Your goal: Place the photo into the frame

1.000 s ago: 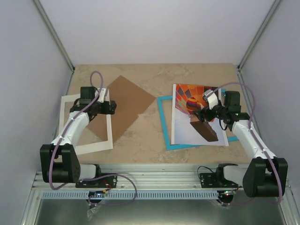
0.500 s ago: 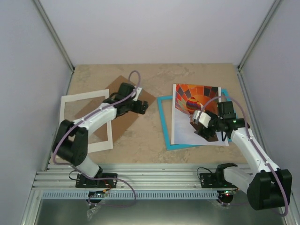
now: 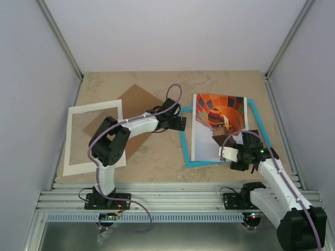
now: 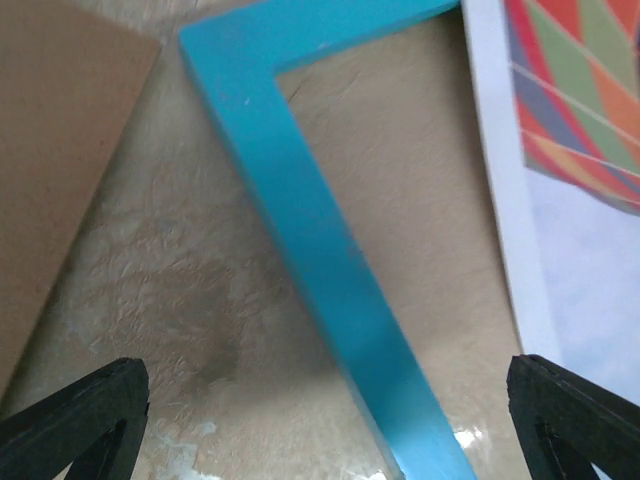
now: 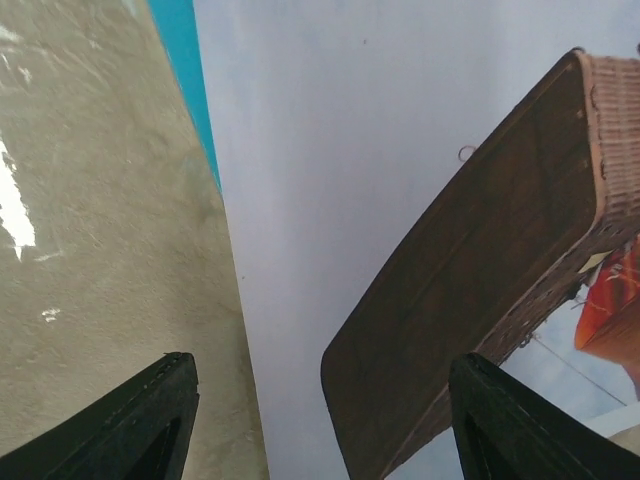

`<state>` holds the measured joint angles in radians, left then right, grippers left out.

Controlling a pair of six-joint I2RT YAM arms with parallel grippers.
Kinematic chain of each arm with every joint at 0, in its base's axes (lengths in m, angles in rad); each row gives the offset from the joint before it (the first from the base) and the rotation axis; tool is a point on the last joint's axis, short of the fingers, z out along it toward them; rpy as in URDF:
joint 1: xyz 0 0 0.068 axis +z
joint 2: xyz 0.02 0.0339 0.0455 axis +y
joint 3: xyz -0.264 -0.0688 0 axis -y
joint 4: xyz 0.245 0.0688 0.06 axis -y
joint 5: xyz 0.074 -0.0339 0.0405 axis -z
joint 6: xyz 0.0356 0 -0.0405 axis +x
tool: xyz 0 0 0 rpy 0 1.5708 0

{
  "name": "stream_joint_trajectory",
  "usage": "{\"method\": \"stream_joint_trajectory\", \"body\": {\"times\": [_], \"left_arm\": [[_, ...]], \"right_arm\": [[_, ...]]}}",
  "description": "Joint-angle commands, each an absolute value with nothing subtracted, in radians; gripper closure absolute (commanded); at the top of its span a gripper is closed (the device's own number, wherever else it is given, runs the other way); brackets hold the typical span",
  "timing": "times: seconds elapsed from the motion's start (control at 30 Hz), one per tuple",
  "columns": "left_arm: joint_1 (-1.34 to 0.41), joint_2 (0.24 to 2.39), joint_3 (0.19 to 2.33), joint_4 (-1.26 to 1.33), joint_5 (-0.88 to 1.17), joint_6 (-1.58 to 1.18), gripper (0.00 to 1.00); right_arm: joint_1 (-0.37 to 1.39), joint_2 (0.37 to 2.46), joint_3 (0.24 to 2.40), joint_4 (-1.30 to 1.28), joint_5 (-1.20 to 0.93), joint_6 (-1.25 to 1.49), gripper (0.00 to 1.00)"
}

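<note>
The photo (image 3: 205, 142) lies beneath the closing right claw (image 5: 325, 405); the released left claw (image 4: 325, 410) hovers above the frame (image 4: 300, 200).

At my one o'clock the rectangular paper balloon photo (image 3: 207, 142) lies on the turquoise thin-rimmed picture frame (image 3: 183, 146), the brown backing board (image 3: 138, 101) at eleven, the white cardboard mat (image 3: 94, 107) overlapping it at ten.

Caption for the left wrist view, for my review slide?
Turquoise frame corner on the marbled table between open left jaws, brown backing board at left, balloon photo at right.
</note>
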<state>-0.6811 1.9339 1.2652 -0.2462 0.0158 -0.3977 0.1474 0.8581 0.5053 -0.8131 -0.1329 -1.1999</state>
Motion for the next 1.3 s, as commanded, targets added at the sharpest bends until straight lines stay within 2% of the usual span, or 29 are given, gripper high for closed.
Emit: {"method": "stream_joint_trajectory", "body": {"times": [0.0, 0.13, 0.33, 0.6, 0.7, 1.0, 1.13, 1.27], "left_arm": [[-0.678, 1.961, 1.297, -0.235, 0.032, -0.468, 0.01], [-0.678, 1.979, 1.297, -0.233, 0.035, -0.474, 0.01], [-0.68, 2.021, 1.316, -0.259, -0.008, -0.503, 0.02], [-0.681, 2.081, 1.367, -0.319, -0.08, -0.499, 0.16], [-0.683, 2.094, 1.368, -0.319, -0.08, -0.497, 0.18], [-0.683, 2.096, 1.343, -0.312, -0.091, -0.506, 0.23], [-0.677, 2.042, 1.311, -0.273, -0.105, -0.512, 0.17], [-0.624, 1.96, 1.273, -0.226, -0.083, -0.537, 0.14]], "right_arm": [[0.152, 0.872, 0.479, -0.767, -0.057, -1.262, 0.31], [0.152, 0.881, 0.454, -0.713, -0.033, -1.288, 0.34], [0.152, 0.888, 0.418, -0.638, 0.025, -1.303, 0.52], [0.156, 0.807, 0.393, -0.561, 0.047, -1.301, 0.86], [0.156, 0.791, 0.372, -0.484, 0.067, -1.291, 0.99], [0.156, 0.868, 0.438, -0.221, 0.043, -1.1, 0.99], [0.165, 0.976, 0.489, -0.05, 0.033, -0.99, 0.99], [0.179, 1.153, 0.614, -0.004, 0.029, -0.879, 1.0]]}}
